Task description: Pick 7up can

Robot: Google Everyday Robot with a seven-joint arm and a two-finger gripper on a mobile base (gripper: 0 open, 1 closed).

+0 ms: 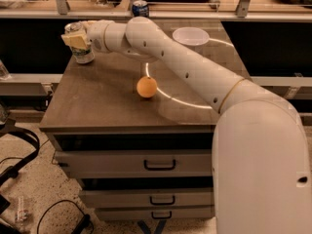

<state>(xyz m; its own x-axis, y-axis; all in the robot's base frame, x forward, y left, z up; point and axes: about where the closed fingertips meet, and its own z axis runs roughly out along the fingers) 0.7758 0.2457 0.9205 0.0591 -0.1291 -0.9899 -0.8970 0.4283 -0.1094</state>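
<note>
Where you stand: at the grasp, I judge, with the claw (74, 37) against the upper part of the 7up can (84, 54).
Claw state: you cannot tell whether it has closed on the can.
Next move: make sure of a firm hold, then lift straight up.
Can position: upright on the surface (97, 106), far-left corner, well apart from the orange (146, 87).
Can look: pale silver body, faint green lettering, silver top.

The gripper (75, 37) is held at the 7up can (85, 55), by the far left corner of the desk (97, 106). The middle is blocked by an orange (146, 87). A dark blue can (140, 8) and a white bowl (190, 35) are set at the far edge. Open surface is left along the near and left edges.
</note>
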